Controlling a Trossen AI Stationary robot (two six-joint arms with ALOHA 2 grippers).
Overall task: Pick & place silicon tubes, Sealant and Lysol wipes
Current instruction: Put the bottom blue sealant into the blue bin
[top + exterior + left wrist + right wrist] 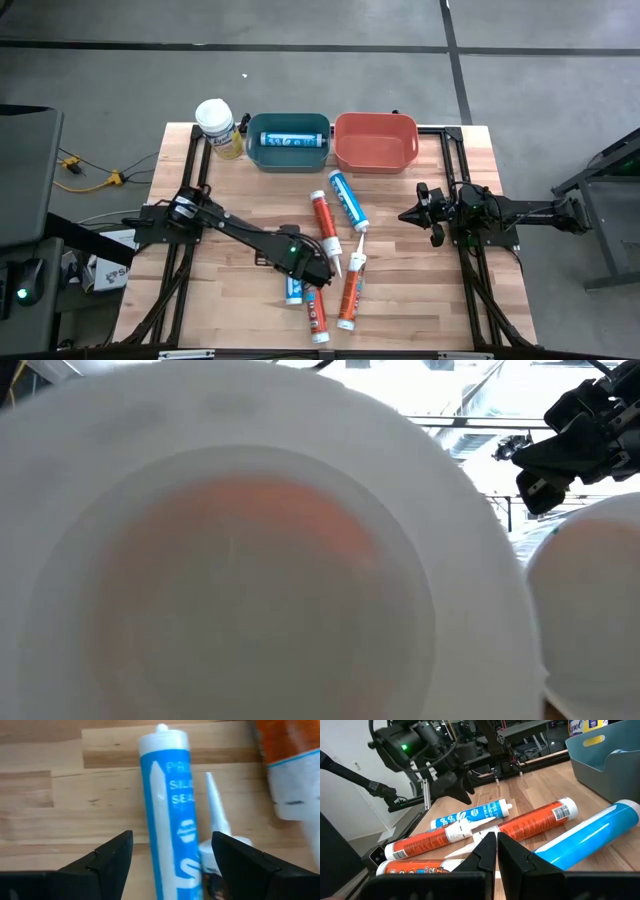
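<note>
On the wooden bench [400, 260], the left gripper [170, 855] straddles a rigid, slick blue-and-white sealant tube [167, 815], jaws released, best grasped mid-barrel; the right gripper [496, 850] waits clenched.

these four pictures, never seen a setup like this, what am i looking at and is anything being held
Two robot arms work at a wooden table. The overhead picture shows it all: blue and orange tubes lie scattered, a blue bin with one tube inside, an empty red bin, and Lysol wipes beside them. The table-level picture is blocked by tube ends close to the lens. The other two come from cameras on the wrists. The left gripper stands open around a blue tube, not yet gripping. The right gripper waits shut, holding nothing.
</note>
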